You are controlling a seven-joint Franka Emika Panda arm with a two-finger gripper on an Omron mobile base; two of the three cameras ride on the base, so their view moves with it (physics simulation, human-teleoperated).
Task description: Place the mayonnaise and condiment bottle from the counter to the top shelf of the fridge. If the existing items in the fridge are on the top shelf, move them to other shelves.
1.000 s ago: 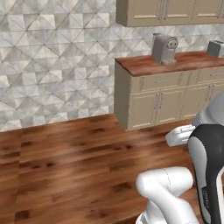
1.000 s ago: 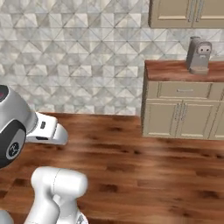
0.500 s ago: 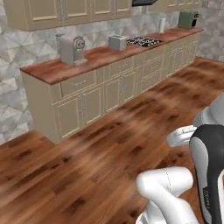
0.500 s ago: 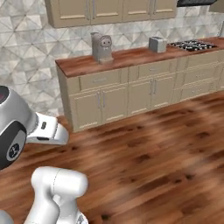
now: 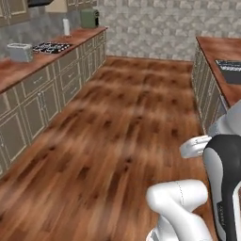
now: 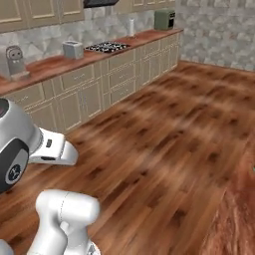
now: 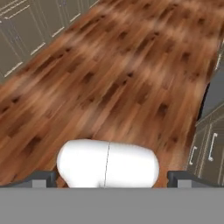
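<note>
Open fingers point(image 7: 112, 178) over bare wood floor point(image 5: 117, 122), nothing held.
The two dark tips stand wide apart at the bottom of the hand view. Beyond, a reddish-brown bench point(image 6: 69, 61) runs along the wall carrying a toaster point(image 6: 72, 49), a cooktop point(image 6: 106, 47) and, far off and blurry, perhaps a green appliance point(image 6: 164, 20).

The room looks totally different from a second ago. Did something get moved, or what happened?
Nothing on the counters was moved: the robot's base turned, and both base cameras swung with it. A second ago they faced the tiled wall and the counter end with the coffee machine; now they look down the wood floor along the long counter with the toaster and stove. The gripper stayed open and empty, the arm folded.
</note>
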